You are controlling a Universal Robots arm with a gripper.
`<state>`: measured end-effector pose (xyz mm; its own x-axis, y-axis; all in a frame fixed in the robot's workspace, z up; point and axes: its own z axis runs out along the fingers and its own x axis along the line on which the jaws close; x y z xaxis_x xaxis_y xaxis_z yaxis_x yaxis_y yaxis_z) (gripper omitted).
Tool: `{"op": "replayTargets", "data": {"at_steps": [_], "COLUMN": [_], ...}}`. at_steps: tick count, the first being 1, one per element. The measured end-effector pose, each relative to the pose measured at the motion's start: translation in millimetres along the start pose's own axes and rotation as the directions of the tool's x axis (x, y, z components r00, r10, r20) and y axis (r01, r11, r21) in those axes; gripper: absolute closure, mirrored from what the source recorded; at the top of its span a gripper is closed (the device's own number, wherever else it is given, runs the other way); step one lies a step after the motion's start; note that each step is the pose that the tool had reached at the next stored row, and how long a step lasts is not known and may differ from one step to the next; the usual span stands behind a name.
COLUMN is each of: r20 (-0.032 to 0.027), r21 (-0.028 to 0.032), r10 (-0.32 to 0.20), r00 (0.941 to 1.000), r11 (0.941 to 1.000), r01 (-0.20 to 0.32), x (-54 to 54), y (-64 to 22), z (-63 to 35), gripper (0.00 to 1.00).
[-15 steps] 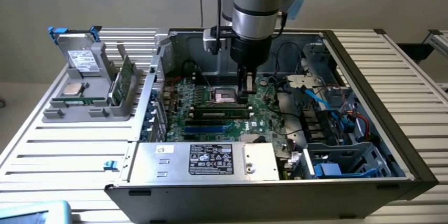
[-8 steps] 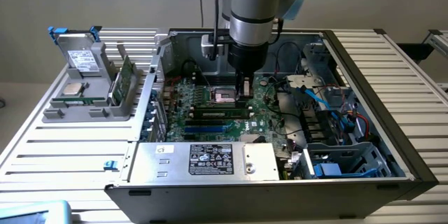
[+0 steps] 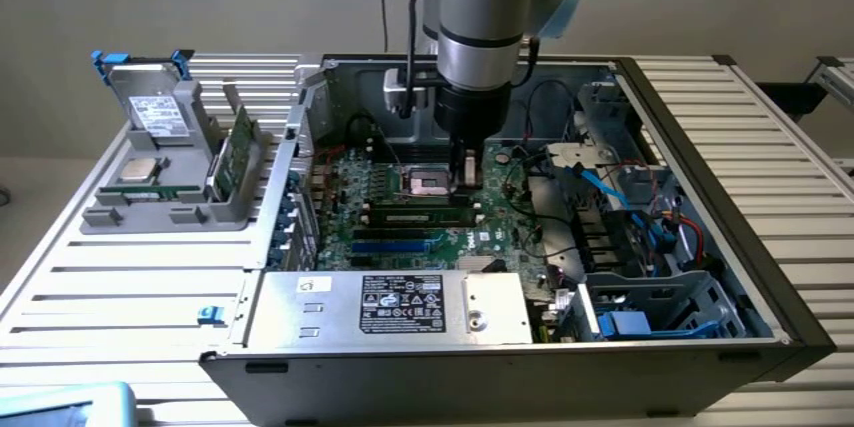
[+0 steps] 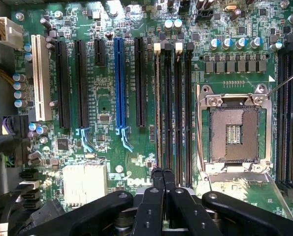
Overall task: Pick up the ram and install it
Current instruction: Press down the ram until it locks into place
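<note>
1. One ram, a long, thin green circuit-board stick (image 3: 240, 155), stands on edge in a grey plastic rack (image 3: 140, 215). It sits well apart from the empty square processor socket (image 3: 430, 183), outside the open black computer case (image 3: 707, 127) and toward the exterior view's left.
2. Your black two-fingered gripper (image 3: 467, 179) is low over the green motherboard, just beside that socket. Its fingers are pressed together with nothing visibly between them.
3. In the wrist view, the gripper (image 4: 163, 179) hangs over the long black memory slots (image 4: 173, 98) that run alongside the socket (image 4: 233, 132).
4. A dark strip lies along those slots (image 3: 420, 215) in the exterior view. I cannot tell whether it is a seated stick or a bare slot.
5. Expect the ram to be very light and stiff, but brittle if you bend or twist it. Its flat faces are probably smooth enough to slip under a weak pinch.
6. Take hold across its thin faces near the middle of the upper long edge, so it hangs level. Keep off the lower contact edge.
7. Treat the small chips as fragile, and grip just firmly enough to stop it tilting.
</note>
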<state>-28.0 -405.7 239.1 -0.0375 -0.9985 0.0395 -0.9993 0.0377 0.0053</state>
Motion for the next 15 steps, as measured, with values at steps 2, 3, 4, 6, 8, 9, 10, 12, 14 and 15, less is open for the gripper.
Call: {"op": "replayTargets", "data": {"at_steps": [2, 3, 4, 6, 8, 9, 10, 12, 14, 15], "r20": [0.0, 0.0, -0.0001, -0.0001, -0.0001, -0.0001, 0.0, 0.0001, 0.0002, 0.0003], "r21": [0.0054, 0.0055, 0.0055, 0.0056, 0.0064, 0.007, 0.0079, 0.0104, 0.0121, 0.0125], "r10": [0.0, 0.0, 0.0, 0.0, 0.0, 0.0, 0.0, 0.0, -0.001, -0.001], "r00": [1.0, 1.0, 1.0, 1.0, 1.0, 1.0, 1.0, 1.0, 1.0, 1.0], "r11": [1.0, 1.0, 1.0, 1.0, 1.0, 1.0, 1.0, 0.9999, 0.9999, 0.9999], "r01": [0.0, 0.0, 0.0, 0.0, 0.0, 0.0, 0.0, 0.0, 0.001, 0.001], "x": [0.0, -0.1, -0.1, -0.1, -0.1, -0.2, -0.2, -0.2, -0.3, -0.3], "y": [0.0, -0.1, -0.1, 0.0, 0.0, 0.0, 0.0, 0.0, 0.0, 0.0], "z": [1.4, 2.1, 2.6, 3.4, 4.3, 4.7, 5.2, 6.2, 7.1, 7.6], "gripper": [0.89, 0.89, 0.89, 0.89, 0.89, 0.89, 0.89, 0.89, 0.89, 0.89]}}
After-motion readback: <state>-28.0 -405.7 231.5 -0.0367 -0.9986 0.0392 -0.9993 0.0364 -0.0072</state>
